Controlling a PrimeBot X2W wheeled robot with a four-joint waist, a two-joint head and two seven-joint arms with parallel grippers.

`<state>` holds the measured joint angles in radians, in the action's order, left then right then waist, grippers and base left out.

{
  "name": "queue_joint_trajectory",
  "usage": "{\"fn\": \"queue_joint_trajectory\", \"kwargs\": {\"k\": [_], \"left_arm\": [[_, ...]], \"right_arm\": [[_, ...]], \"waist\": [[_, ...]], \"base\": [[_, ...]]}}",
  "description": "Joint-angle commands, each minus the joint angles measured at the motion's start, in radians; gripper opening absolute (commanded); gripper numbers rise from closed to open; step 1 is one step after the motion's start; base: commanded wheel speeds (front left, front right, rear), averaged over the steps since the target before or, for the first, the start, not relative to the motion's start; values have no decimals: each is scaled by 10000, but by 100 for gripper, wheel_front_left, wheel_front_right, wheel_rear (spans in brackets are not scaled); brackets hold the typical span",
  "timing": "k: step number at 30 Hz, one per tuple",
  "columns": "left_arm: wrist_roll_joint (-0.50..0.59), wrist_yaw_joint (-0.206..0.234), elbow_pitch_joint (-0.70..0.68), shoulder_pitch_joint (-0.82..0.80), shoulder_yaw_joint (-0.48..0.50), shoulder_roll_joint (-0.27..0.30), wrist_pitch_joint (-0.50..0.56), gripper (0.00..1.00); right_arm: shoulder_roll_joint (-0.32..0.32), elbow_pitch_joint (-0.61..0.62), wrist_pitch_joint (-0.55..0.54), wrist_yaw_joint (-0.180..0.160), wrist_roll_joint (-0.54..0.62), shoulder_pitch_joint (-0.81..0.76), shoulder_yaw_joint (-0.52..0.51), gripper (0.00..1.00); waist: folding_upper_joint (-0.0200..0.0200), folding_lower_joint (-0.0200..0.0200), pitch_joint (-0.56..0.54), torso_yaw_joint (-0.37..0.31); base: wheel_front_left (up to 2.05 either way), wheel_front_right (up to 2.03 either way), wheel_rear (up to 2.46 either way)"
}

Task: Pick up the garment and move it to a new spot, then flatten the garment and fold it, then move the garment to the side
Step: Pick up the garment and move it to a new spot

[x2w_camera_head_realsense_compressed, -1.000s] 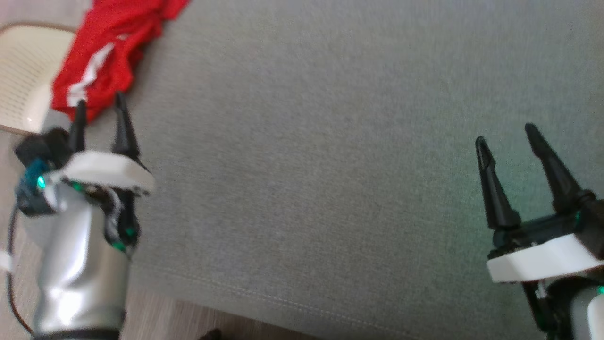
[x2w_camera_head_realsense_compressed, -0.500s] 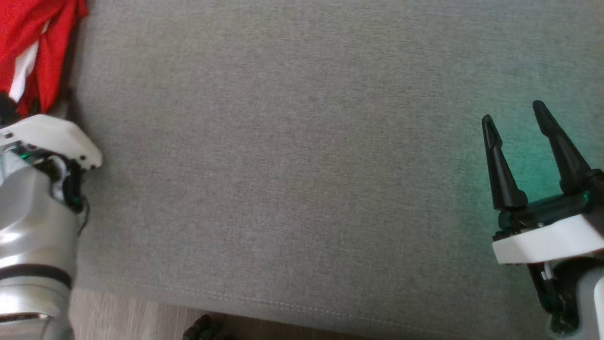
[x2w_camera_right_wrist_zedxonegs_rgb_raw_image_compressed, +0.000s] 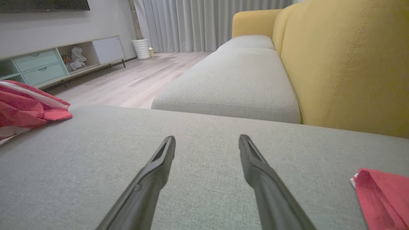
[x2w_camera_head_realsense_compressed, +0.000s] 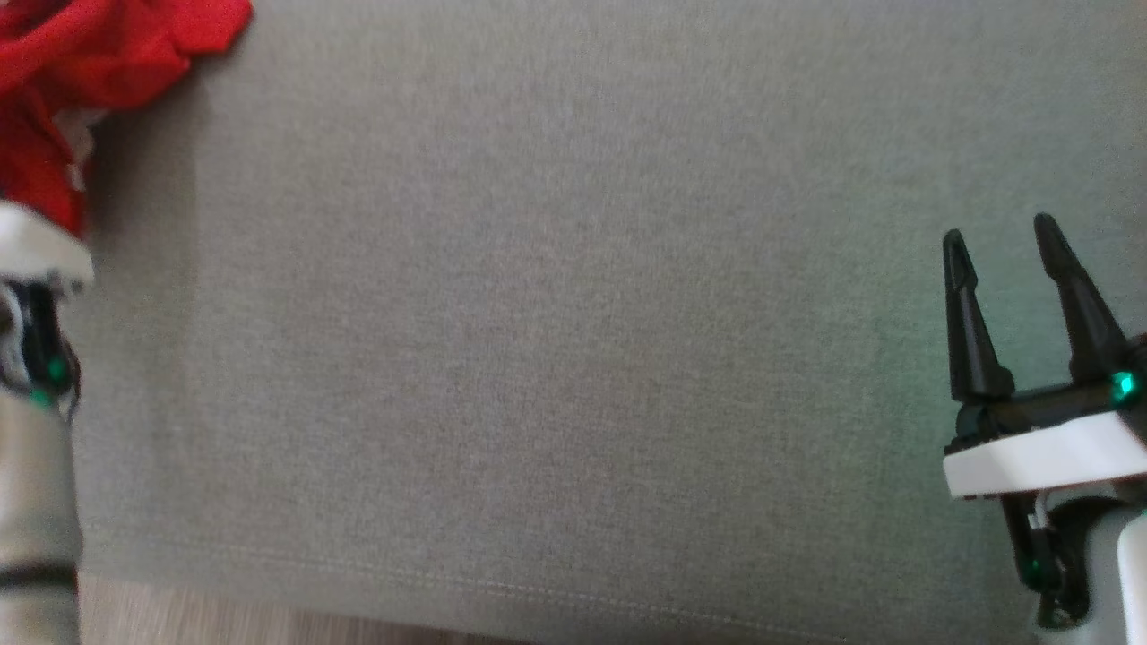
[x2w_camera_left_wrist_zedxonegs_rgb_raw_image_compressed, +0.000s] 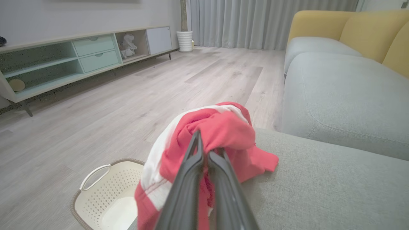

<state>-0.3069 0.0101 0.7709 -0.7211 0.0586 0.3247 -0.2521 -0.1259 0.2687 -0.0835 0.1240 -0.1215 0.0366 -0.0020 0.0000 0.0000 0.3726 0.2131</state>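
- Step in hand, as I judge it: the first one, the pick-up. The left hand (x2w_camera_left_wrist_zedxonegs_rgb_raw_image_compressed: pixel 207 143) is clamped on a bunched fold of the red garment (x2w_camera_left_wrist_zedxonegs_rgb_raw_image_compressed: pixel 223 127), its two fingers pressed together with cloth pinched between them.
- The garment lies in a crumpled heap at the far left corner of the grey sofa seat (x2w_camera_head_realsense_compressed: pixel 573 313). Part of it spills over the seat's left edge above a cream laundry basket (x2w_camera_left_wrist_zedxonegs_rgb_raw_image_compressed: pixel 105 195) on the wooden floor (x2w_camera_left_wrist_zedxonegs_rgb_raw_image_compressed: pixel 127 95) (white stripes show among the red folds).
- The next move probably calls for lifting the bunch clear of that edge and carrying it right, to the bare middle of the seat. It needs enough height that the trailing cloth neither drags on the seat nor catches the basket. The grip looks to be on only a thin pinch of cloth, not a thick wad.
- Left arm: its pale forearm (x2w_camera_head_realsense_compressed: pixel 31 502) runs up the left border of the head view, reaching towards the heap. The fingers lie low, roughly along the seat.
- The right hand (x2w_camera_head_realsense_compressed: pixel 999 228) is spread wide and empty. It hovers just above the near right of the seat, fingers pointing far, well apart from the garment.
- A bit of red cloth (x2w_camera_right_wrist_zedxonegs_rgb_raw_image_compressed: pixel 380 195) shows beside the right hand in the right wrist view; I cannot tell what it belongs to.
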Motion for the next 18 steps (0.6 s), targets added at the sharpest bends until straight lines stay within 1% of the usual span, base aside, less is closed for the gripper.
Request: {"fn": "queue_joint_trajectory", "kwargs": {"k": [1,2,5,8,13,18], "left_arm": [[73,79,-1018,722,575,474,-94,0],[191,138,-2173,1549,758,253,-94,0],[330,189,-3682,2868,904,-92,-95,0],[481,305,-5088,4249,785,-516,-96,0],[639,556,-7121,6162,322,-1152,291,0],[785,690,-8636,7263,-314,-1644,801,0]], "right_arm": [[103,191,199,67,-116,19,143,100],[199,-17,354,67,-148,-41,93,100],[338,-295,565,67,-210,-188,113,100],[449,-509,737,67,-185,-364,130,100],[537,-689,858,67,-63,-760,216,100],[590,-603,782,67,3,-1098,148,100]], "waist": [[0,0,-702,-68],[0,0,-1109,-128],[0,0,-1714,-292],[0,0,-2222,-497],[0,0,-2821,-815],[0,0,-3034,-1206]], "base": [[0,0,0],[0,0,0],[0,0,0],[0,0,0],[0,0,0],[0,0,0]]}}
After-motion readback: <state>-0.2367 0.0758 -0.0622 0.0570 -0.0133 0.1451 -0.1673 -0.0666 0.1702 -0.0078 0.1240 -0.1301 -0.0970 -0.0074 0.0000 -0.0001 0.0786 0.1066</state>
